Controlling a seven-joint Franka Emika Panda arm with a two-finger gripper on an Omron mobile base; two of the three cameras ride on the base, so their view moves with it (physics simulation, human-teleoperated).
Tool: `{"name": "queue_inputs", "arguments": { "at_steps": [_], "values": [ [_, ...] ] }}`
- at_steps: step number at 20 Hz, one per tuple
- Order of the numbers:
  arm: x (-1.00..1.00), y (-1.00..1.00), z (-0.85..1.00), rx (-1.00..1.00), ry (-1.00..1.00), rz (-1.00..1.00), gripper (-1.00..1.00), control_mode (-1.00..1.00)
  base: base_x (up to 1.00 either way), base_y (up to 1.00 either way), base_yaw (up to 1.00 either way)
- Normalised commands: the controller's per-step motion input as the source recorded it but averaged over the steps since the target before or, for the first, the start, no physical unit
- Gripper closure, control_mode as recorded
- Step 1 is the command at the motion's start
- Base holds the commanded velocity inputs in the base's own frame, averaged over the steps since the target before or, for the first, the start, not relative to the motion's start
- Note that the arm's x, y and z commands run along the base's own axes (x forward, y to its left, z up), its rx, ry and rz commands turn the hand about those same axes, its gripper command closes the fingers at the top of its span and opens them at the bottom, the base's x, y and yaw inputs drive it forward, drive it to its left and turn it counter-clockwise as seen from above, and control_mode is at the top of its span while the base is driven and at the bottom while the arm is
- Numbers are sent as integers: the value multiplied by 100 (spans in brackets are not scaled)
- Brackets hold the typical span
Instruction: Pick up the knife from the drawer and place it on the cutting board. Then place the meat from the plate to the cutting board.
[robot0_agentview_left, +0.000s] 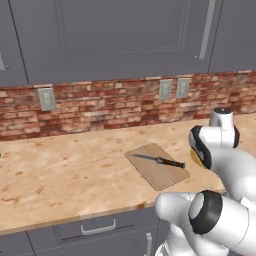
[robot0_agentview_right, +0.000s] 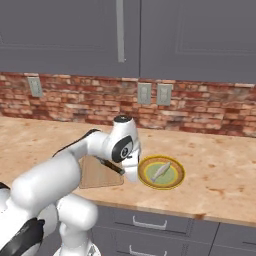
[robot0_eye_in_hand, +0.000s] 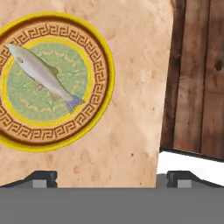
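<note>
My tool (robot0_eye_in_hand: 107, 177) wide, empty, over bench between cutting board (robot0_agentview_left: 157, 166) and plate (robot0_eye_in_hand: 101, 52); meat (robot0_eye_in_hand: 41, 74) lies right, long axis diagonal

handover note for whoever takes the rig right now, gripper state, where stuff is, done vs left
Gripper: open, holding nothing, over the counter between the plate and the cutting board.
Knife: lying flat on the cutting board, handle toward the right in the left base view.
Meat: a pale fish-shaped piece lying on the plate, to the right of the board in the right base view.
Done: knife placed on the board.
Left: grasp the meat from the plate and set it on the cutting board, probably beside the knife.
</note>
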Motion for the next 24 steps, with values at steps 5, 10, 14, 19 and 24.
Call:
{"name": "queue_inputs", "arguments": {
  "at_steps": [5, 10, 14, 19, 24],
  "values": [
    [-19, -1, 18, -7, 0, 80, -100, -100, 0, 0, 0],
    [7, -15, 23, -3, 2, 42, -100, -100, 0, 0, 0],
    [39, -28, 11, 0, 1, 12, -100, -100, 0, 0, 0],
    [70, -17, 6, 0, 12, 3, -100, -100, 0, 0, 0],
    [73, -44, 1, 0, 12, 1, -100, -100, 0, 0, 0]
  ]
}}
